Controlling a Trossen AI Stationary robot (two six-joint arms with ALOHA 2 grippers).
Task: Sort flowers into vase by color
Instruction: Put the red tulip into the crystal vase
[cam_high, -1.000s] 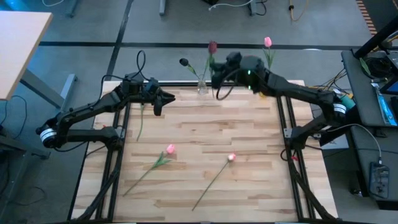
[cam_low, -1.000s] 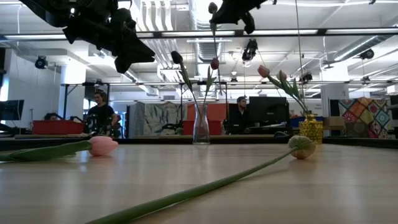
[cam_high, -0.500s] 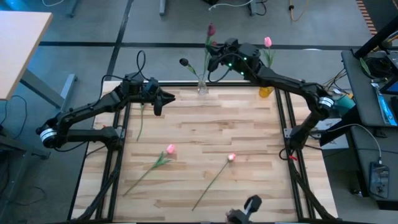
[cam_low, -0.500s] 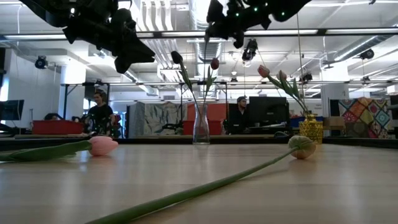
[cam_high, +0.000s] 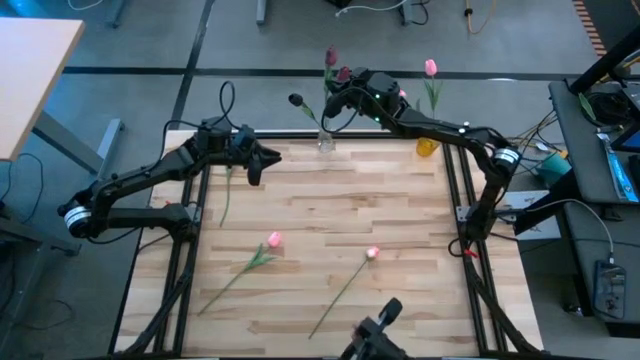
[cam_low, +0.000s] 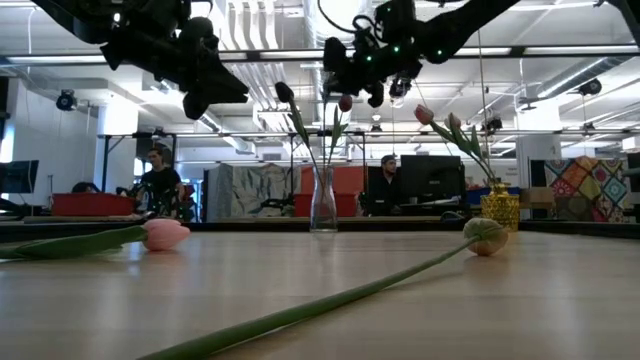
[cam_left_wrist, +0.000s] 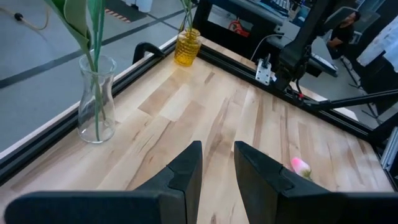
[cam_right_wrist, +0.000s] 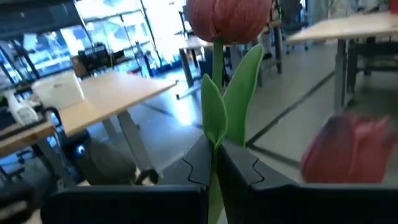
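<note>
My right gripper (cam_high: 335, 100) hangs over the table's far edge, just above the clear vase (cam_high: 326, 140), and is shut on a maroon tulip (cam_right_wrist: 227, 18). The tulip's head (cam_high: 331, 57) stands above the fingers. The clear vase (cam_low: 323, 200) holds another maroon tulip (cam_low: 345, 102) and a darker one (cam_low: 285, 92), both standing by their stems. A yellow vase (cam_high: 427, 147) holds pink tulips (cam_high: 430, 68). Two pink tulips (cam_high: 273, 240) (cam_high: 372, 253) lie flat on the table. My left gripper (cam_high: 268, 160) waits open at the far left, nothing between its fingers (cam_left_wrist: 186, 168). My right gripper pinches the maroon tulip's green stem (cam_right_wrist: 214, 152) between its two fingers, just below the leaves. The fingers lie about level and across the stem. The tulip stands upright above them, head up, lifted clear of the table. The stem below the fingers is hidden.
A loose green stem (cam_high: 224, 195) lies on the boards under my left arm. Black rails (cam_high: 455, 200) frame the wooden table on both sides. A dark object (cam_high: 378, 335) pokes in at the near edge. The middle boards (cam_high: 340, 200) lie bare. People sit beyond the table (cam_low: 160, 180).
My right gripper has carried the maroon tulip toward the table's left and far edge and down, closing in above the clear vase. It has stayed shut, with the tulip upright throughout.
</note>
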